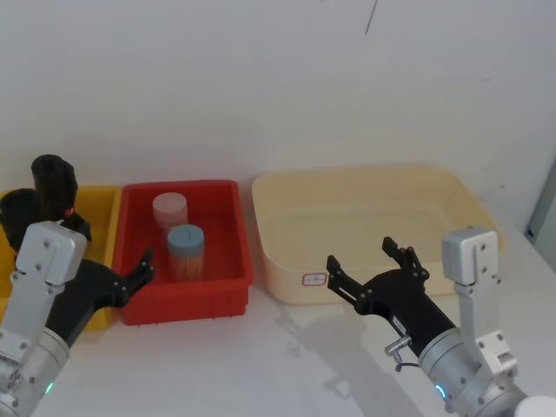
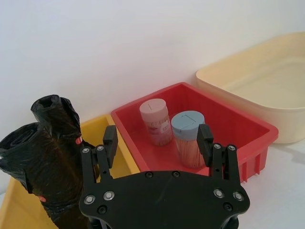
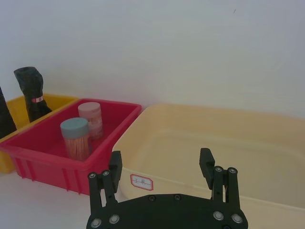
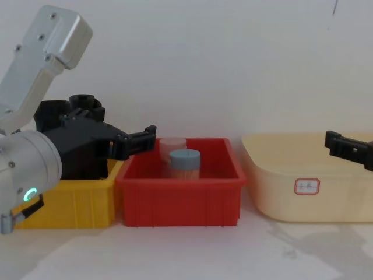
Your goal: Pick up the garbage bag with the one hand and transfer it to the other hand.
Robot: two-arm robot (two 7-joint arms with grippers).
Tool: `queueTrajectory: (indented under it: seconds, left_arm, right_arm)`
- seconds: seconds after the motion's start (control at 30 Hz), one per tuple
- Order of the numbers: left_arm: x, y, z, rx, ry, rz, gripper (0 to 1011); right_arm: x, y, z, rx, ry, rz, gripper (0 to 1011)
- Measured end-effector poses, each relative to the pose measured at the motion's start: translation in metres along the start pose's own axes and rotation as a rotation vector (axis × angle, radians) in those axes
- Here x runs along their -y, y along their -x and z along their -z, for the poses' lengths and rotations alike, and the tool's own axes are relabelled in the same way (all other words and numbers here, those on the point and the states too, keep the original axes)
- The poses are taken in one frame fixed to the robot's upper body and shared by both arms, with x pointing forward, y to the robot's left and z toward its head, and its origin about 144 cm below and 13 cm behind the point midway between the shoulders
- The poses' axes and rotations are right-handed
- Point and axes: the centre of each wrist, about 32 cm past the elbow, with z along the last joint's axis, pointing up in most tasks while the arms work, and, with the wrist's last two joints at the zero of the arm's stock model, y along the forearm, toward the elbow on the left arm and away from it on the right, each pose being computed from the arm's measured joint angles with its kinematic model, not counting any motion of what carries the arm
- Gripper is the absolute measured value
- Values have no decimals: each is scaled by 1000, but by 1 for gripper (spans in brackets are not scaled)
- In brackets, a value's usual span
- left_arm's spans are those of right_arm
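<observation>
The garbage bag (image 1: pixel 54 181) is a thick black roll standing upright at the back of the yellow bin (image 1: pixel 102 208). It has a small red mark on its side and shows again in the left wrist view (image 2: pixel 55 114) and the right wrist view (image 3: pixel 29 88). My left gripper (image 1: pixel 113 246) (image 2: pixel 157 135) (image 4: pixel 125 140), on the green-lit arm, hovers open just right of the roll, over the edge between the yellow and red bins, holding nothing. Open and empty, my right gripper (image 1: pixel 362 256) (image 3: pixel 160 157) is in front of the cream tub (image 1: pixel 287 261).
A second black roll (image 1: pixel 17 213) (image 2: pixel 28 162) stands beside the garbage bag in the yellow bin. The red bin (image 1: pixel 226 295) holds a pink-lidded jar (image 1: pixel 170 211) and a blue-lidded jar (image 1: pixel 185 250). A white wall rises close behind the bins.
</observation>
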Motion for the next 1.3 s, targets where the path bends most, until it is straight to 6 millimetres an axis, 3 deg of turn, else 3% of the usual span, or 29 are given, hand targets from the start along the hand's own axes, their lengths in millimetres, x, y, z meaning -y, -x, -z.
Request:
queueTrajectory:
  seconds: [1.3]
  left_arm:
    - [7, -4, -1, -19, 0, 41, 1001]
  right_arm:
    - [0, 0, 0, 0, 0, 0, 1001]
